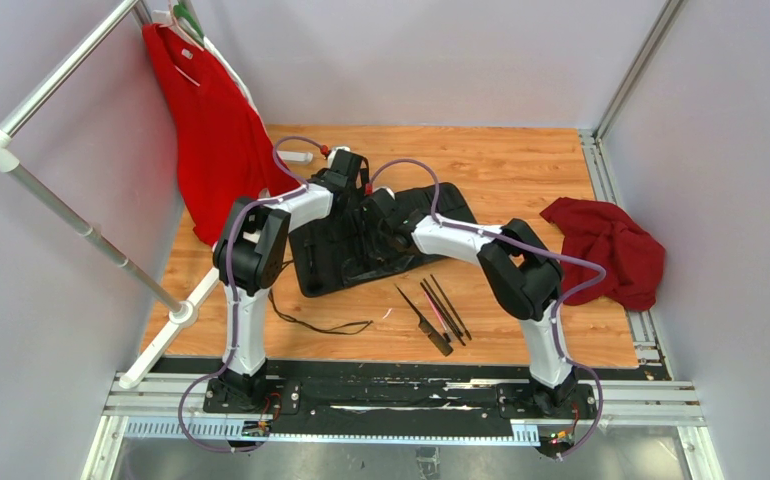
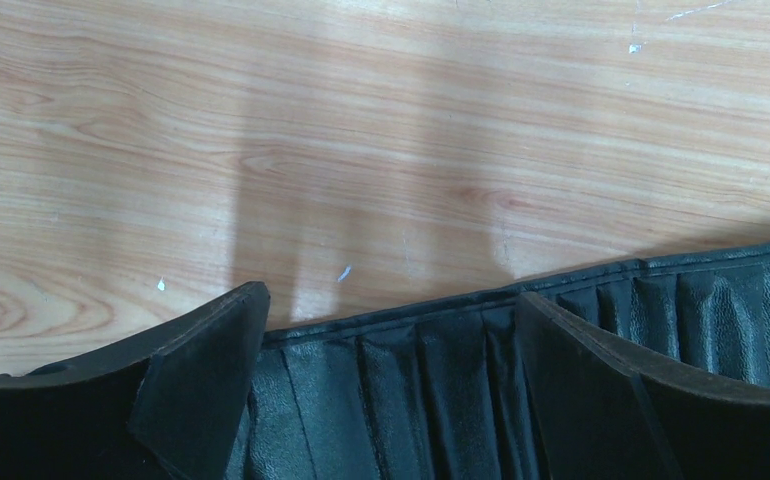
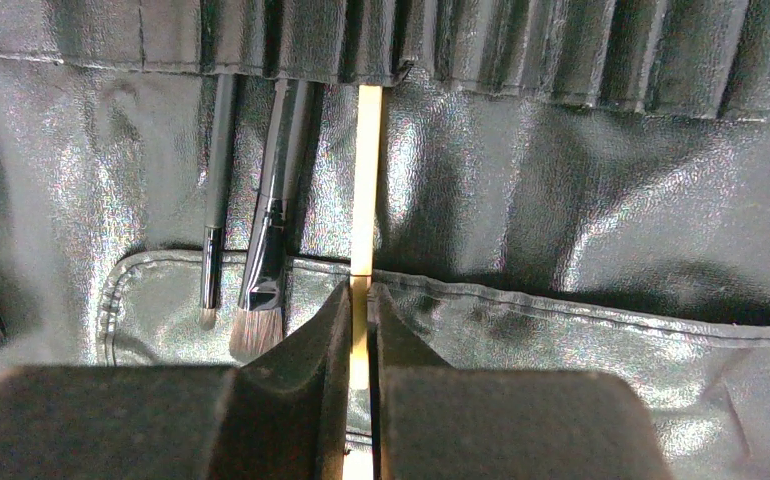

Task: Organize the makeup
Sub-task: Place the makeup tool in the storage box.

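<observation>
Now the right hand (image 3: 359, 335) pinches a thin pale stick (image 3: 366, 180), its top in a slot of the black case (image 3: 581, 200) beside two brushes (image 3: 261, 260). The left hand (image 2: 389, 310) is spread wide, empty.

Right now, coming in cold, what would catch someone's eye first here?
The black case in the centre, where the right gripper pinches a pale stick whose end sits in a slot beside two stowed brushes. Loose brushes lie just in front of the case, and a red cloth is heaped far right.
</observation>
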`<action>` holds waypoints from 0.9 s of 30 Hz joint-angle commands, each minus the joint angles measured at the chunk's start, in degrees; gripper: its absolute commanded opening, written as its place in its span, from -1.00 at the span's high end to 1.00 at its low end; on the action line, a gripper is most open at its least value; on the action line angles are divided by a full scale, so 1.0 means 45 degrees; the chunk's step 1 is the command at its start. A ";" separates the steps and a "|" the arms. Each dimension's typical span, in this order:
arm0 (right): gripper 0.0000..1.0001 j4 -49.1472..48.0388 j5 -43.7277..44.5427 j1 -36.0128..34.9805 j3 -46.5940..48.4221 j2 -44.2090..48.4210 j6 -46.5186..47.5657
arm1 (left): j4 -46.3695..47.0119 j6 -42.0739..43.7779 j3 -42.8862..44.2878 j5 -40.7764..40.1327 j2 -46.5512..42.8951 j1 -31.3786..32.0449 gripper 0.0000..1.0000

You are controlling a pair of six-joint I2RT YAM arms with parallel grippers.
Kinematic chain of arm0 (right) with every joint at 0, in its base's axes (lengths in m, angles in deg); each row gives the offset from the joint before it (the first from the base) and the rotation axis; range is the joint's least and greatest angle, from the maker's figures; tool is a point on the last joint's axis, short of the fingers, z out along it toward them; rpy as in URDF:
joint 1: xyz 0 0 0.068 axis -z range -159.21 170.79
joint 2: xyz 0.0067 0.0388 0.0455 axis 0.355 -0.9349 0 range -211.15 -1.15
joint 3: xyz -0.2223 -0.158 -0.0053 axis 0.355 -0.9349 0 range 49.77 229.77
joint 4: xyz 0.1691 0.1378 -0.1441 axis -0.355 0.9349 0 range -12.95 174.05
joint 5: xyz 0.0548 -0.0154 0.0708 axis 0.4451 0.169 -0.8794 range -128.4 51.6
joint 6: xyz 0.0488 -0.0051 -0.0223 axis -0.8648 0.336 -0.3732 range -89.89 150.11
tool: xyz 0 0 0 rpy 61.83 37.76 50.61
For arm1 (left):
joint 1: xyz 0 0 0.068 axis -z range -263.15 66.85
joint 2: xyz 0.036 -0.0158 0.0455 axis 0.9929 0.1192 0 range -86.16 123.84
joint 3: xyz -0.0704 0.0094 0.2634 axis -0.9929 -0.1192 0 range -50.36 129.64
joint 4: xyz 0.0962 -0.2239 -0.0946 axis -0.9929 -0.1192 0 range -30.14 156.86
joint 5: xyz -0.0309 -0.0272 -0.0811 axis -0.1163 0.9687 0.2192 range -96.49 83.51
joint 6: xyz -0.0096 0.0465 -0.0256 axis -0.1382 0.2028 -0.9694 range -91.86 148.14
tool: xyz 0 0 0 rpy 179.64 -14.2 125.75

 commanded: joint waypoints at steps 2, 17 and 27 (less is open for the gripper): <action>0.99 -0.0168 -0.0050 0.0166 0.0821 -0.0603 0.0326 | -0.1124 -0.0159 -0.0589 0.1022 0.0169 0.0034 -0.98; 0.10 -0.0037 0.0285 0.0163 -0.0190 0.0838 0.0673 | -0.1181 -0.0123 -0.0468 0.0917 0.0343 0.0039 -0.98; 0.09 0.0372 0.0915 0.0136 -0.1176 0.2808 0.1090 | -0.1210 -0.0098 -0.0437 0.0950 0.0421 0.0039 -0.98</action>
